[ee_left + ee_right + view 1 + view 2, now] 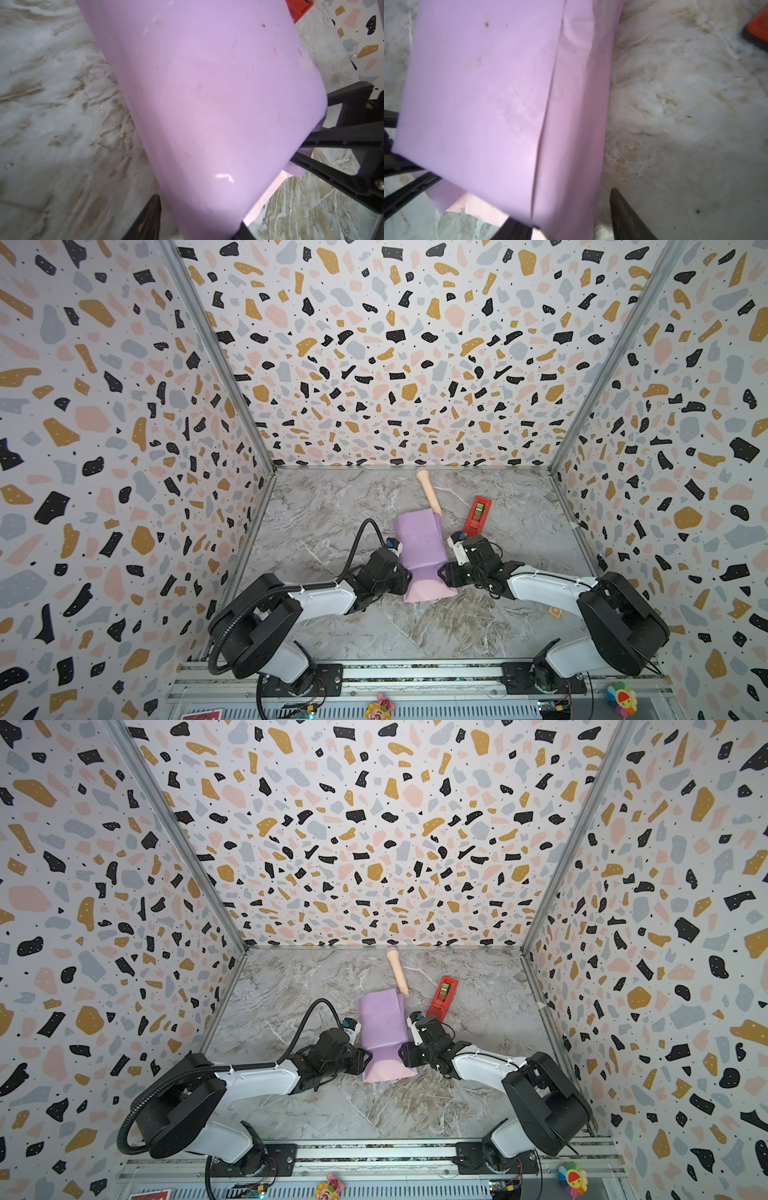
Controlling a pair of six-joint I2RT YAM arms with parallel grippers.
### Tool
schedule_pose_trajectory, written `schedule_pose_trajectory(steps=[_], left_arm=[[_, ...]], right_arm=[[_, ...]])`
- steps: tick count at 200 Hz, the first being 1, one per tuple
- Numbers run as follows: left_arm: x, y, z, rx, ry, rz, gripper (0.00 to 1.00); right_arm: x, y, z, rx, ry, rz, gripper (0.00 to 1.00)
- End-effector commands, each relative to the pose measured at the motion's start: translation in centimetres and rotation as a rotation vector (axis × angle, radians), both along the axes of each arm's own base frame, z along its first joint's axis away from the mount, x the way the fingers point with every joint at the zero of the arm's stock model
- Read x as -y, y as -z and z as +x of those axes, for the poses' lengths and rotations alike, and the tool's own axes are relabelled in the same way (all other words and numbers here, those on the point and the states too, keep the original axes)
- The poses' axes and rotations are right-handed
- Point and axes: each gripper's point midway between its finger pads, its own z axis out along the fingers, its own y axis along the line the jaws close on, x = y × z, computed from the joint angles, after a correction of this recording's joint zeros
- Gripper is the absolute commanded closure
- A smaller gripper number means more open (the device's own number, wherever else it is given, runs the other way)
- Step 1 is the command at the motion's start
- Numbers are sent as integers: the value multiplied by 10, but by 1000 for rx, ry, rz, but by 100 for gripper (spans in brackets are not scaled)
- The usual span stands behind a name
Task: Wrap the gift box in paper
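A grey marble-patterned worktop [332, 510] sits inside speckled terrazzo walls [374, 344], seen from above, with two black and white robot arms reaching in from the near edge. In the middle of the worktop lies the paper [419, 547], its lilac side up and folded over a flat, squarish shape. The gift box itself is hidden from view. At the near end the paper narrows to a waist, then spreads out flat on the worktop with its pale pink side showing. The left hand [403, 580] sits at the left of that waist and the right hand [444, 574] at its right, facing each other across the paper in both top views. In the left wrist view, one finger [150, 218] stands just beside the paper's edge, and I cannot tell whether that hand is gripping. In the right wrist view, a finger [623, 216] stands clear of the paper with bare worktop between, so that hand is open around the fold. A beige toy microphone [428, 491] lies beyond the paper, its near end meeting the paper's far right corner. A red tape dispenser [477, 514] lies just to the right of the paper.
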Motion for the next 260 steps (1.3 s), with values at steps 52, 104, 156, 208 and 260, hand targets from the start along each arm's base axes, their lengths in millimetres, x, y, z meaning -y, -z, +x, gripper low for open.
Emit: schedule_pose_trajectory(steps=[52,104,156,208,260], left_arm=[[-1,12,2,21,-57,43,64],[0,17,0,8,-90,44,69],[0,21,0,6,-116,53,77],[3,20,-1,4,-111,45,88],[5,20,-1,1,-104,44,98]], right_arm=[[4,5,9,59,64,-57,56],[5,11,8,60,87,-66,64],[4,17,5,50,104,-65,70],[1,18,5,43,106,-53,72],[1,18,0,28,107,-40,67]])
